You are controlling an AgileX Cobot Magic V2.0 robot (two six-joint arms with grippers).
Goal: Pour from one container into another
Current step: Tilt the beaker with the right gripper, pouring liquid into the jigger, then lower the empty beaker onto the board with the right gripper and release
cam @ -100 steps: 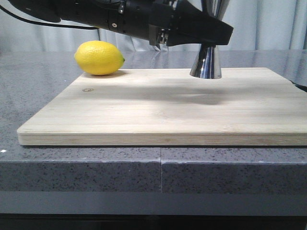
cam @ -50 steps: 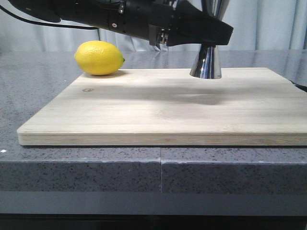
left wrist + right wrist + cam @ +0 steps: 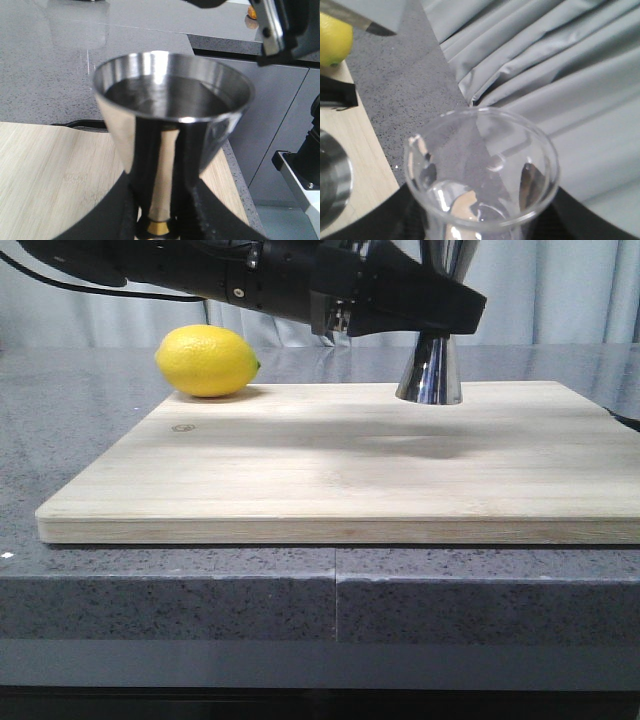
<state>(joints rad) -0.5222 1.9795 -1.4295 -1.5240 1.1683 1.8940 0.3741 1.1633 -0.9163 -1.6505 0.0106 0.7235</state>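
While the steel jigger (image 3: 430,375) is held upright above the far right part of the wooden board (image 3: 340,465), both arms have something in their grasp.

Left gripper (image 3: 160,210): its black fingers (image 3: 127,210) close on the jigger's narrow waist, just above the thin gold band (image 3: 159,227).

Jigger's cup: the wrist view looks into the open top (image 3: 172,95); the inside looks dark and shiny, and whether liquid is in it I cannot tell.

Right gripper (image 3: 480,222): dark pads (image 3: 577,215) sit on either side of the glass beaker (image 3: 480,170), gripping it low on its wall.

Beaker: upright with its flared rim facing the camera, off the board's far edge, the jigger's rim (image 3: 332,175) close beside it; it does not show in the front view.

Lemon (image 3: 207,361): rests at the board's far left corner, well apart from the jigger.

Board: lies flat on the grey speckled counter (image 3: 170,600).

Backdrop: pale grey curtain (image 3: 560,65) behind the counter.
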